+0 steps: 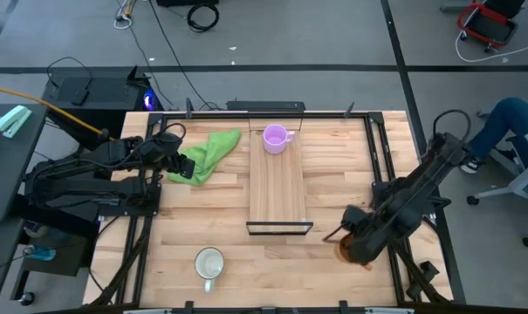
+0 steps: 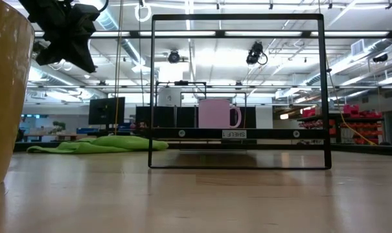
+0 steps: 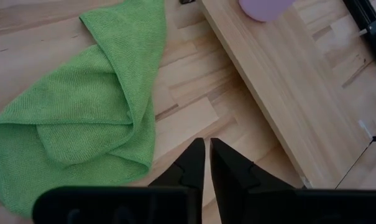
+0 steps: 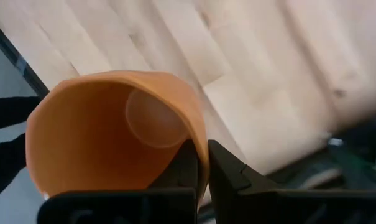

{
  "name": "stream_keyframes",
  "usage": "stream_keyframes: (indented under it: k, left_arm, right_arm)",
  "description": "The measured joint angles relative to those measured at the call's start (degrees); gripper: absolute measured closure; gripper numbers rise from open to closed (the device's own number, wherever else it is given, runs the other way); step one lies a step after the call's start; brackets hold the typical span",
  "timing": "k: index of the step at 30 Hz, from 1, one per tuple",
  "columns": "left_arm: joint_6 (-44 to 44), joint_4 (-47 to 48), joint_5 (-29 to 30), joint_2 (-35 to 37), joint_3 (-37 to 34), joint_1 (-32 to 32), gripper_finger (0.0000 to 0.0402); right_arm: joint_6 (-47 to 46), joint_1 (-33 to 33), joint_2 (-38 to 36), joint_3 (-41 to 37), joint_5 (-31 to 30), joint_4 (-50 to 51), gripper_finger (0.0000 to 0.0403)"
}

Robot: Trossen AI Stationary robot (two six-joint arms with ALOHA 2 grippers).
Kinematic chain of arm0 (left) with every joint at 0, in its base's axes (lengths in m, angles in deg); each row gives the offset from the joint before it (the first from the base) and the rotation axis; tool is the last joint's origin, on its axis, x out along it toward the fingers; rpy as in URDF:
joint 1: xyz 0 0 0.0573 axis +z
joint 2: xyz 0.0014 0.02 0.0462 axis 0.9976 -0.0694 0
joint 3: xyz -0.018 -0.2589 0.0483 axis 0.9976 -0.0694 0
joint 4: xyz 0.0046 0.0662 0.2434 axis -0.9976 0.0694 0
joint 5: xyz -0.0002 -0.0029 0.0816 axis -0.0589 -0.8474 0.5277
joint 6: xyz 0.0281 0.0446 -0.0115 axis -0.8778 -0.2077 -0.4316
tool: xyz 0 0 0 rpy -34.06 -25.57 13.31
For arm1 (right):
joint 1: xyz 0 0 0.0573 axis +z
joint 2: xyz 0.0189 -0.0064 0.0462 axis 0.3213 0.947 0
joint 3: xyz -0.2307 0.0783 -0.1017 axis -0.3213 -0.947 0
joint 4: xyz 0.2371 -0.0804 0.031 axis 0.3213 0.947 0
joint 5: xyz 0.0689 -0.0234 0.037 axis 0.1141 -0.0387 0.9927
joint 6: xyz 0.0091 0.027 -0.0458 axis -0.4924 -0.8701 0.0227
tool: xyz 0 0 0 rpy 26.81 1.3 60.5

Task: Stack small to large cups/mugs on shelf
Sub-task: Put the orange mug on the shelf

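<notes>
Orange mug (image 4: 113, 134) hangs in the air over the table's near right, our right gripper (image 4: 201, 163) pinched onto its rim, one finger inside, one outside. Purple mug (image 1: 276, 138) already stands at the shelf's (image 1: 277, 196) far end; the white mug (image 1: 209, 263) waits near front. We judge the orange pickup underway; next we must carry it to the shelf. Our left gripper (image 3: 207, 163) hangs closed and empty beside the green cloth (image 3: 82, 118).

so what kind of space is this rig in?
Likely a robotics lab or workshop: open ceiling with strip lights, red equipment racks in the background, loose cables on a grey floor, a wheeled office chair beside the table.
</notes>
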Motion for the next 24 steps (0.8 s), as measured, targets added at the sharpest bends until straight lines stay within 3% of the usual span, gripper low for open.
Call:
stream_keyframes:
  k: [5,9,17,24]
  left_arm:
    - [-0.1,0.0,0.0,0.0,0.0,0.0,0.0378]
    - [-0.1,0.0,0.0,0.0,0.0,0.0,0.0376]
    - [-0.6,-0.1,0.5,0.0,0.0,0.0,0.0371]
    - [-0.5,-0.1,0.7,0.0,0.0,0.0,0.038]
  right_arm:
    - [3.5,-4.1,-2.6,7.6,-2.5,9.6,0.0387]
    - [9.1,-9.6,-4.6,11.3,-6.3,8.7,0.0387]
    - [31.7,-28.6,-4.3,14.8,-8.3,9.3,0.0387]
    - [55.8,-47.7,0.8,19.6,-8.5,9.2,0.0387]
